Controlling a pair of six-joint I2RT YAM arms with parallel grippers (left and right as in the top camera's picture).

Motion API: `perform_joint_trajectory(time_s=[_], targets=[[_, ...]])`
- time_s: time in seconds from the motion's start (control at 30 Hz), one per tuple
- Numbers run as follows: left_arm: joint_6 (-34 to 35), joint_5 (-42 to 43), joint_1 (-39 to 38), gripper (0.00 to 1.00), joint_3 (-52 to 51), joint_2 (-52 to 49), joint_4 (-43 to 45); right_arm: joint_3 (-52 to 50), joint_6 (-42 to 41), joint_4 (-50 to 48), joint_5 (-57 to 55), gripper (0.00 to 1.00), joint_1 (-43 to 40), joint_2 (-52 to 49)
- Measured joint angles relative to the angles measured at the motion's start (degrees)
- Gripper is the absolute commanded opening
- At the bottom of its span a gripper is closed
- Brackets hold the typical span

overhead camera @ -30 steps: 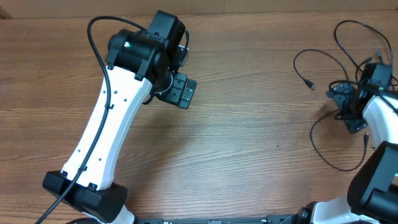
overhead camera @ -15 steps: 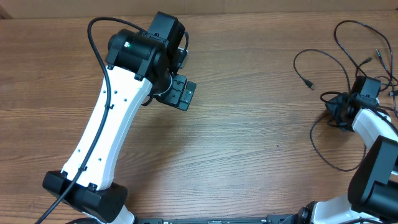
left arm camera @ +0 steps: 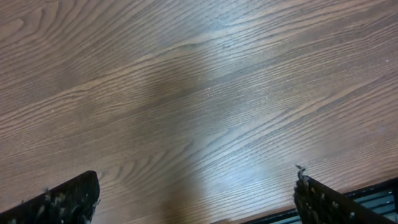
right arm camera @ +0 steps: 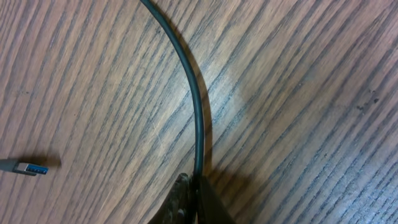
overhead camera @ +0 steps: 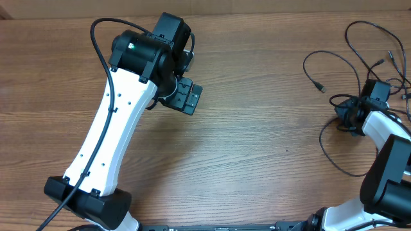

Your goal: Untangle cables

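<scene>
We are pinching one of the cables [right arm camera: 199,124] in the right claw [right arm camera: 194,198], which is pressing low on the worktop [overhead camera: 257,147] at the far right, where the loose loops are lying. Our left claw [left arm camera: 196,180] is hovering spread wide, left of centre.

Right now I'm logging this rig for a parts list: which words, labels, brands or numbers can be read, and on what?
No text can be read in any view.
left arm: a green light, no legible lettering.
cable: no print shows.
plug: no marking shows.
table: wood grain only.
</scene>
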State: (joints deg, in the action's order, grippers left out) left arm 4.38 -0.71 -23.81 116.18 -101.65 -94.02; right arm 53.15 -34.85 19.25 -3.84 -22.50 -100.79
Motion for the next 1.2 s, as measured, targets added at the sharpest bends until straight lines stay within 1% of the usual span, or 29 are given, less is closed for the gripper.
perform_joint_trajectory(time_s=[0.03, 0.07, 0.13, 0.17, 0.3, 0.43, 0.53, 0.57, 0.6, 0.63, 0.83, 0.9, 1.03, 1.1, 1.2], targets=[[0.0, 0.0, 0.0, 1.00, 0.0, 0.0, -0.1, 0.0, 0.2, 0.0, 0.0, 0.84, 0.0, 0.0], [0.0, 0.0, 0.0, 1.00, 0.0, 0.0, -0.2, 0.0, 0.2, 0.1, 0.0, 0.78, 0.0, 0.0], [0.0, 0.0, 0.0, 1.00, 0.0, 0.0, -0.3, 0.0, 0.7, 0.3, 0.0, 0.45, 0.0, 0.0], [0.0, 0.0, 0.0, 1.00, 0.0, 0.0, -0.3, 0.0, 0.9, 0.3, 0.0, 0.39, 0.0, 0.0], [0.0, 0.0, 0.0, 1.00, 0.0, 0.0, -0.3, 0.0, 0.3, -0.3, 0.0, 0.42, 0.0, 0.0], [0.0, 0.0, 0.0, 1.00, 0.0, 0.0, -0.3, 0.0, 0.3, -1.5, 0.0, 0.41, 0.0, 0.0], [0.0, 0.0, 0.0, 1.00, 0.0, 0.0, -0.3, 0.0, 0.3, -1.8, 0.0, 0.51, 0.0, -0.1], [0.0, 0.0, 0.0, 1.00, 0.0, 0.0, -0.3, 0.0, 0.3, -2.0, 0.0, 0.51, 0.0, -0.4], [0.0, 0.0, 0.0, 1.00, 0.0, 0.0, -0.3, 0.0, 0.4, -2.2, 0.0, 0.34, 0.0, -0.9], [0.0, 0.0, 0.0, 1.00, 0.0, 0.0, -0.3, 0.0, 0.7, -2.4, 0.0, 0.04, 0.0, -1.6], [0.0, 0.0, 0.0, 1.00, 0.0, 0.0, -0.3, 0.3, 0.7, -3.3, -0.5, 0.04, -0.1, -3.3], [0.0, 0.0, 0.0, 1.00, 0.0, 0.0, -0.3, 0.8, 2.6, -2.7, 2.5, 0.04, -0.3, -3.3], [0.0, 0.0, 0.0, 1.00, 0.0, 0.0, -0.3, 3.4, 6.8, 4.4, 12.1, 0.04, -0.2, -2.7], [0.0, 0.0, 0.0, 1.00, 0.0, 0.0, -0.3, 5.5, 7.9, 8.4, 15.3, 0.04, -0.2, -0.9], [0.0, 0.0, 0.0, 1.00, 0.0, 0.0, -0.3, 11.8, 9.2, 14.0, 18.7, 0.04, -0.1, 4.4]])
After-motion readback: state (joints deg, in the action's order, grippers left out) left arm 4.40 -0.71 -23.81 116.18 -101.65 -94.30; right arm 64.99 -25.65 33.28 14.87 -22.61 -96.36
